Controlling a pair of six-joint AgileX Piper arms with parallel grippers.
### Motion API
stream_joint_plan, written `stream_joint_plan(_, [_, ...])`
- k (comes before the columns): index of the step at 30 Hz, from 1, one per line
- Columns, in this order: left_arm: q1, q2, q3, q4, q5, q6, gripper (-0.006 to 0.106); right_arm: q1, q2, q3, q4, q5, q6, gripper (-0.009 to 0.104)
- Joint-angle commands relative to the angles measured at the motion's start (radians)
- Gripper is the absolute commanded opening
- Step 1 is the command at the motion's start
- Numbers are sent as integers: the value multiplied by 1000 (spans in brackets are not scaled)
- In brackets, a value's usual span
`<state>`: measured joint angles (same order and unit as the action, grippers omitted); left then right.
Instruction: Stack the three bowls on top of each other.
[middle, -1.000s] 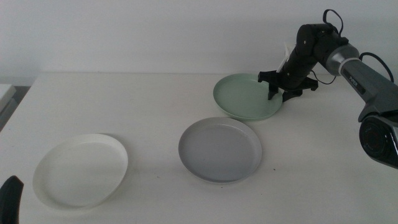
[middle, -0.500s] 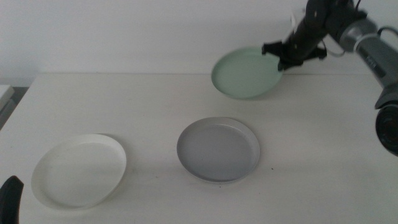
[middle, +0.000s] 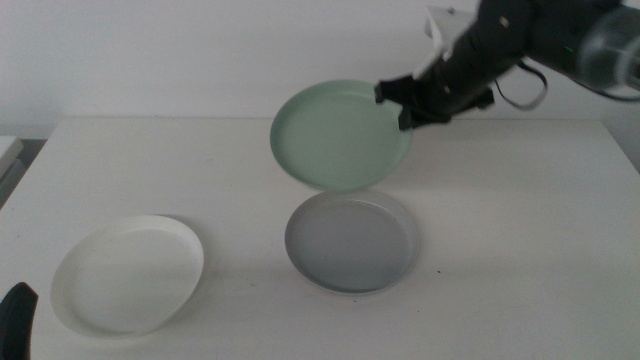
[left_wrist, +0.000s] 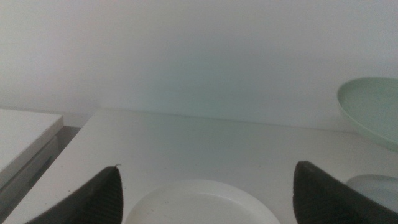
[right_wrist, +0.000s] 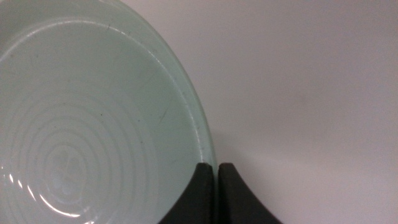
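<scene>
Right end effector (middle: 405, 110) pinches my pale green bowl's (middle: 340, 135) thin rim, holding it tilted in the air above the light grey bowl (middle: 352, 240), apparently clear of it. Smooth white bowl (middle: 128, 272) rests on the matte bench (middle: 520, 260); left end effector (left_wrist: 205, 193) waits wide by it.

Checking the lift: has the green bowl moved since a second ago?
Yes. The green bowl, held at its rim by the right pincer, rose off the table and moved left, over the grey bowl.

The white table (middle: 520, 230) carries a white bowl (middle: 128, 273) and a grey bowl (middle: 352, 240).
</scene>
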<state>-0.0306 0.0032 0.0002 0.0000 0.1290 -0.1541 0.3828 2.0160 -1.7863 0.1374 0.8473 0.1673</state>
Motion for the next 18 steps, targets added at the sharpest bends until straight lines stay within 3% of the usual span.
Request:
stream_joint_plan(1, [1,-3,0,0,-13,0,94,-5,-68,155,53,-97,-28,-3])
stream_joint_plan(7, [1,-3,0,0,-13,0,94,-5,-115,411,204,-270,-120,-3])
stream_joint_plan(18, [1,-3,0,0,-13,0,94,-5,-104,502,205,-339,-123,-3])
